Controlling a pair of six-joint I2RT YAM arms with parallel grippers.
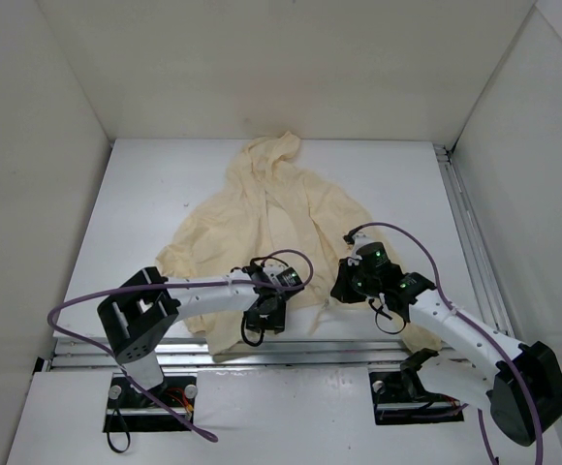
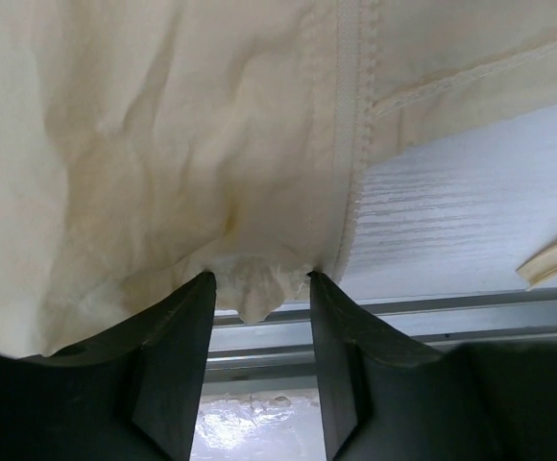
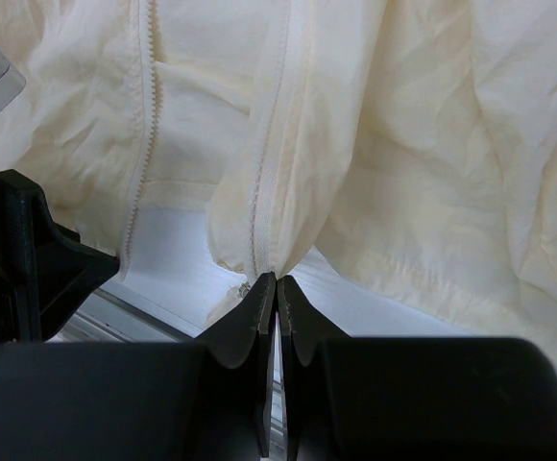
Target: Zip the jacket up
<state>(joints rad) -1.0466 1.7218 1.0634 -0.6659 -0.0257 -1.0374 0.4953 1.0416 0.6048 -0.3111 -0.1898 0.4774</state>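
Observation:
The pale yellow-cream hooded jacket [image 1: 281, 208] lies unzipped on the white table, hood at the far end and hem toward the arms. My left gripper [image 1: 265, 315] is at the hem of the left front panel. In the left wrist view its fingertips [image 2: 259, 280] are closing on a puckered bunch of hem fabric [image 2: 250, 283], next to a zipper tape [image 2: 351, 115]. My right gripper [image 1: 344, 288] is at the hem of the right panel. In the right wrist view it [image 3: 277, 280] is shut on the bottom end of one zipper track [image 3: 269, 144]. A small metallic piece [image 3: 244, 286] shows beside the tips. The other track [image 3: 144, 144] lies apart to the left.
An aluminium rail [image 1: 291, 354] runs along the table's near edge, a little nearer the arms' bases than both grippers' fingertips. White walls enclose the table on three sides. Purple cables [image 1: 407, 242] loop off both arms. The left gripper's black body [image 3: 29, 259] shows at the left of the right wrist view.

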